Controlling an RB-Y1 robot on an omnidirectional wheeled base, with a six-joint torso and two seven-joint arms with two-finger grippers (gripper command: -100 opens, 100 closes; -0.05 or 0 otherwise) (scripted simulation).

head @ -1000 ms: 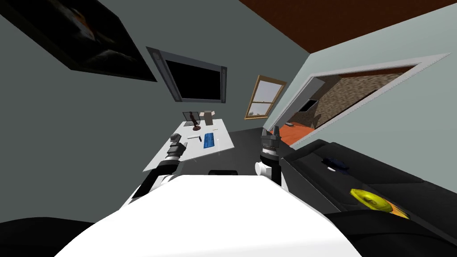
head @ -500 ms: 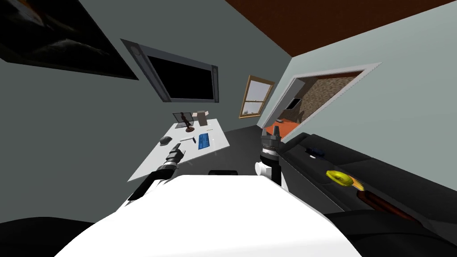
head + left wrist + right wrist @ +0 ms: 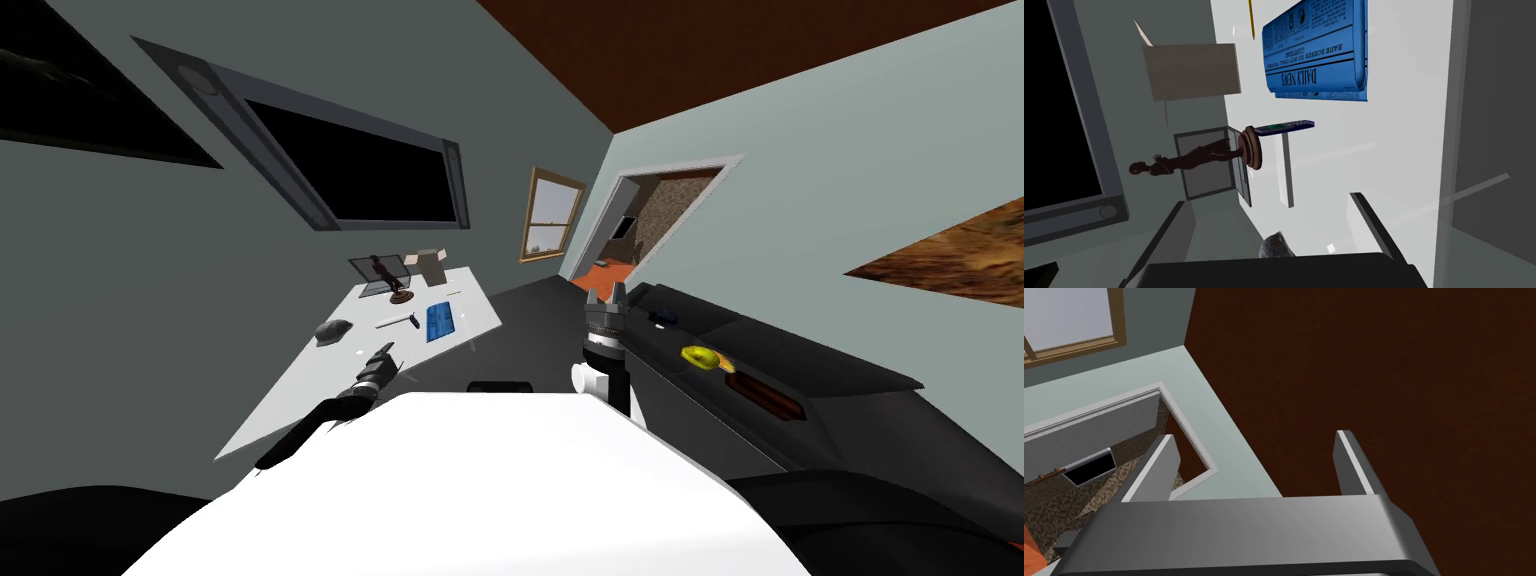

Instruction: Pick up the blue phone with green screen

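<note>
The dark blue phone with a green screen lies flat on the white table, right by the round base of a dark figurine. A white bar runs from the phone toward my hand. My left gripper is open and hangs over the table, a good way short of the phone, with nothing between its fingers. In the head view the left gripper is at the table's near edge, with the phone beyond it. My right gripper is open and points upward beside the table.
A blue newspaper, a yellow pencil, a beige box and a grey frame surround the phone. A grey mouse lies nearer the wall. A black sofa with a yellow item runs along my right.
I have moved along the table, so it now reaches further toward me and left. My left arm has lowered and stretched out over the tabletop. The right arm holds its pose.
</note>
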